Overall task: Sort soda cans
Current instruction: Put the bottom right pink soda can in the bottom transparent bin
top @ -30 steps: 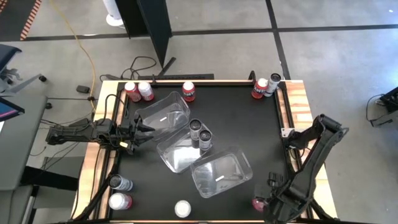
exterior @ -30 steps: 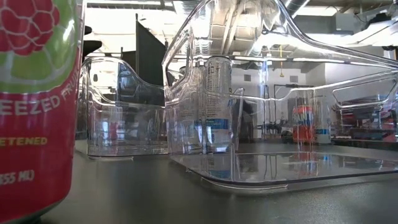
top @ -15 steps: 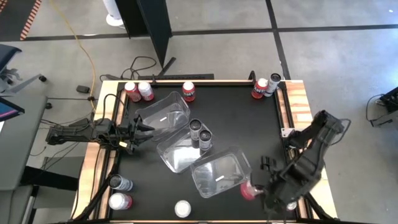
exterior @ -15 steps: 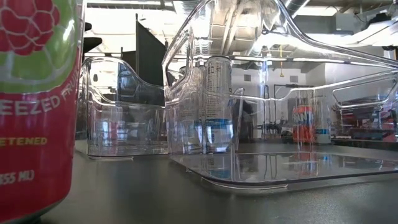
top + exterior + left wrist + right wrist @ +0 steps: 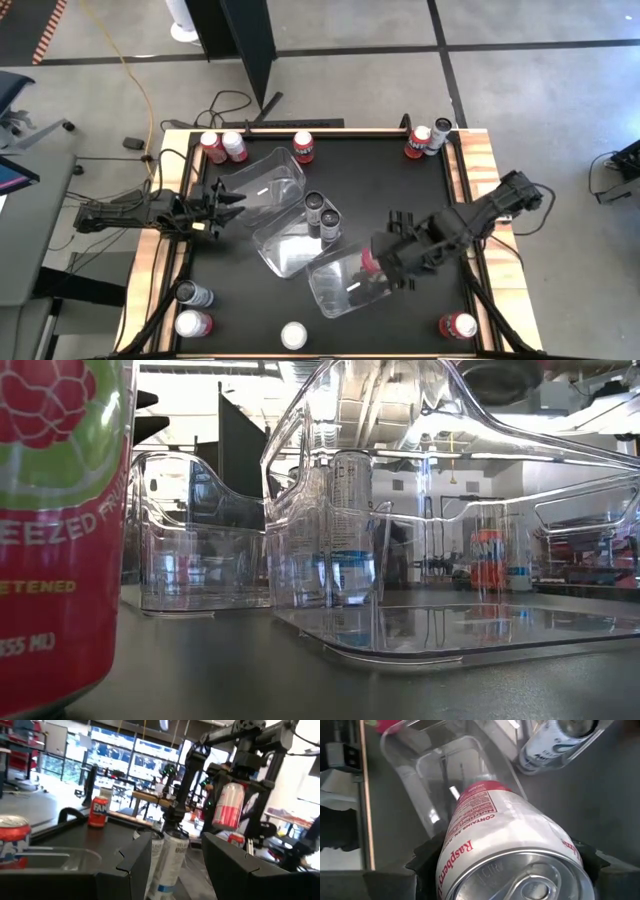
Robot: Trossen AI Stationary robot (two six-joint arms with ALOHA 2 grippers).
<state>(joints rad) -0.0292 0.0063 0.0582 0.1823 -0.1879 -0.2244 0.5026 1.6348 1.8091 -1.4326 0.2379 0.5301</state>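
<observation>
- Clear rectangular plastic tub (image 5: 345,278), nearest the table's front edge, lies directly beneath the carried can.
- Right gripper (image 5: 378,262) clamps the red-and-white soda can (image 5: 505,840), upright, above that tub.
- Left gripper (image 5: 222,205) waits beside the far tub, fingers parted, empty.

The room is bright. From above, light falls evenly on the black table (image 5: 380,190), and the shadows are soft and small. In the low view, white light pours in from windows far behind, and the clear tubs (image 5: 400,510) shine and bend what is behind them. A big red can (image 5: 60,530) sits very close and looks fuzzy. In the left wrist view the windows glare and things look a bit blurry. The right wrist view is sharp on the can (image 5: 505,850).
</observation>
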